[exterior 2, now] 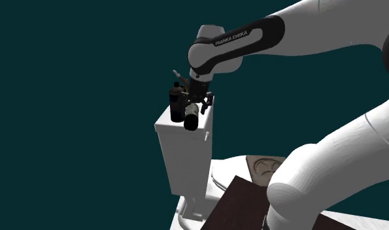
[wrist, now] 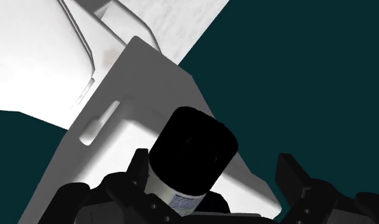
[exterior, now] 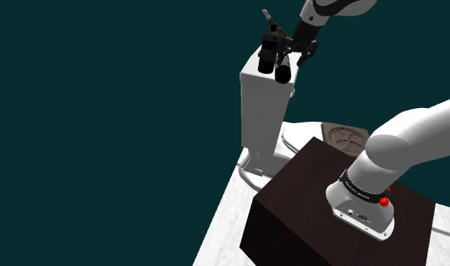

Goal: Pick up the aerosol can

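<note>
From where I stand, the aerosol can (exterior 2: 191, 116), white-bodied with a black cap, is right at the top of the white toilet tank (exterior 2: 180, 163). It is tipped so that its cap points toward my wrist camera. The gripper (wrist: 213, 164) reaches it from above the tank. I'd say that is why the arm (exterior 2: 232, 46) bends over so steeply: the tank is tall and narrow, so the top is the only way in. The fingers stand apart, one on each side of the can. One finger (wrist: 138, 170) lies against it, and a gap shows before the other, so to my eye the can is bracketed, not clamped. Whether the can rests on the lid or hangs just above it, I cannot tell. The lean probably comes from that one-sided contact.
</note>
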